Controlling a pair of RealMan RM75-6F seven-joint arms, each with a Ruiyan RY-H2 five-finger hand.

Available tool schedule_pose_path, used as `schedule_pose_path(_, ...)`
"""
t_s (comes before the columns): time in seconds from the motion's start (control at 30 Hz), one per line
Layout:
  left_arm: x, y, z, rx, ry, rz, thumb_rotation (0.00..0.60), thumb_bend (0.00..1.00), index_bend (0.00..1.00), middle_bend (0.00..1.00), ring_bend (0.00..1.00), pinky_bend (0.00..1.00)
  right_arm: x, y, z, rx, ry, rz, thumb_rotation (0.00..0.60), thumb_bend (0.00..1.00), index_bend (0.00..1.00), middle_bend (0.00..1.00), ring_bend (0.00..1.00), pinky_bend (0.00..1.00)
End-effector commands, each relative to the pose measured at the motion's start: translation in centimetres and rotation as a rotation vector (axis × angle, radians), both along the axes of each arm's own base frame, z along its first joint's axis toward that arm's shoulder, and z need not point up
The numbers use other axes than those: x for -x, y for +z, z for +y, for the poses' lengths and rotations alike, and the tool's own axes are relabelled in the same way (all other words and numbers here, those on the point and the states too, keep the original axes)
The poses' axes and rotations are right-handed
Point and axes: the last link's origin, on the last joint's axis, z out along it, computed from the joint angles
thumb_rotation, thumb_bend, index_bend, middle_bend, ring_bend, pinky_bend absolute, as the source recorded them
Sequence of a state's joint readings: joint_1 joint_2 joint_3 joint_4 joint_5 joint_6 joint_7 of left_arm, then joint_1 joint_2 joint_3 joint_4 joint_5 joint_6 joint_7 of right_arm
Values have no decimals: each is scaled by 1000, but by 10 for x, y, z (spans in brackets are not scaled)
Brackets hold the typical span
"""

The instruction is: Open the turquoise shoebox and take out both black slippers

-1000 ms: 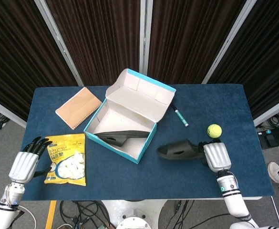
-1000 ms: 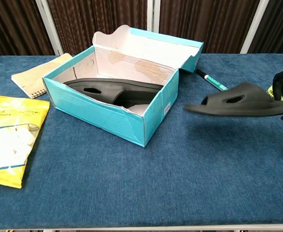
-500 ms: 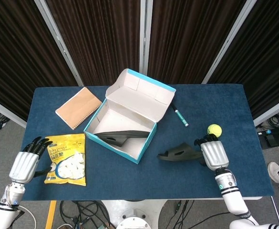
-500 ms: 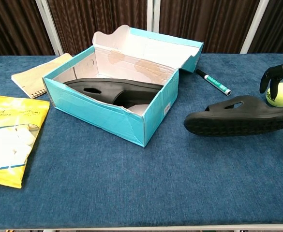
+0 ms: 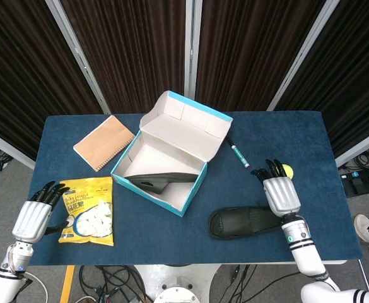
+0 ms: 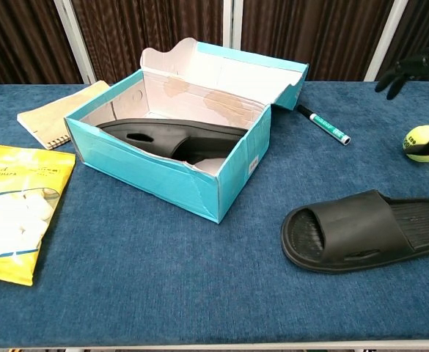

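The black rubber slide slipper (image 5: 246, 223) that the right hand (image 5: 280, 192) carried above the table a second ago, and had tipped on its edge half a second ago, now lies flat and sole-down on the blue cloth-covered table (image 5: 335, 151), just below and to the left of that hand. The right hand has let go and lifted away: its fingers are spread and hold nothing, and in the chest view only its fingertips (image 6: 403, 70) show at the upper right edge. The yellow tennis ball (image 6: 424, 142) sits just beyond the right hand, partly hidden by it in the head view. The second black slipper (image 6: 171, 138) has not moved and lies inside the open turquoise cardboard shoebox (image 5: 169, 153), well to the left of the right hand, with the lid standing up at the back. The black-capped marker pen (image 5: 238, 153) lies between the box and the right hand. The left hand (image 5: 35, 215) stays where it was at the table's near left corner, fingers apart and empty, just beside the yellow snack bag (image 5: 89, 210).
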State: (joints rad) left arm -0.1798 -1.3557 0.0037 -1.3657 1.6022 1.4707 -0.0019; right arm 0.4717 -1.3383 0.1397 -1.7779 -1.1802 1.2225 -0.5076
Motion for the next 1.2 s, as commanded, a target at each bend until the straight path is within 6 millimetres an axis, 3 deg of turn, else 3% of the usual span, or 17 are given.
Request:
schedule_pose_path(0.03, 0, 0, 0, 1, -1, 2, 600, 87, 188, 156, 92, 302, -19, 0, -11, 2, 48, -30, 600, 26, 242, 285, 54, 25)
schedule_pose_path(0.27, -1, 2, -1, -6, 2, 3, 600, 87, 188, 156, 92, 303, -81, -4, -46, -12, 177, -42, 600, 26, 240, 322, 109, 98)
schedule_pose_path(0.63, 4, 6, 0, -11, 13, -2, 600, 87, 188, 156, 92, 302, -168, -55, -87, -218, 164, -206, 600, 25, 239, 328, 118, 146)
schedule_pose_path(0.9, 6, 11, -1, -19, 12, -5, 600, 87, 188, 156, 92, 302, -194, -95, -96, -314, 123, -100, 600, 26, 240, 325, 117, 146)
schedule_pose_path(1.2, 7, 12, -2, -22, 13, -22, 600, 87, 188, 156, 92, 303, -199, -125, -100, -363, 78, -11, 600, 26, 240, 334, 123, 147)
